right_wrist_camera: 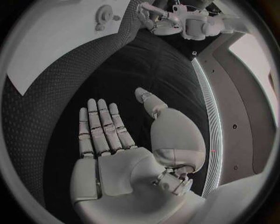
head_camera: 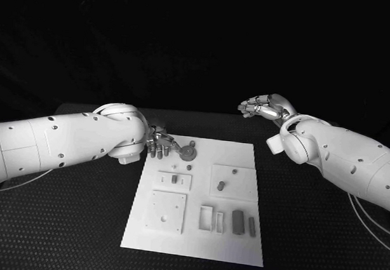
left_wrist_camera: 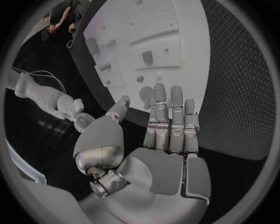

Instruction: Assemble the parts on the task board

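White task board (head_camera: 231, 240) at frame centre on the black surface (head_camera: 315, 235), small parts (head_camera: 237, 220) scattered across it, a gear (head_camera: 187, 151) near its upper left corner. Left hand (head_camera: 160, 144) at that corner, fingers straight, grasping nothing. Right hand (head_camera: 264, 107) raised at upper right, fingers apart, empty. No legible writing.

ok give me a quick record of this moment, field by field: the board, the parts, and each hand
board: white rectangular task board in the middle of the black table
parts: small grey pieces lying on the board, among them a round gear-like piece near the far left corner
left hand: open, at the board's far left corner, holding nothing
right hand: open, raised beyond the board's far right, holding nothing
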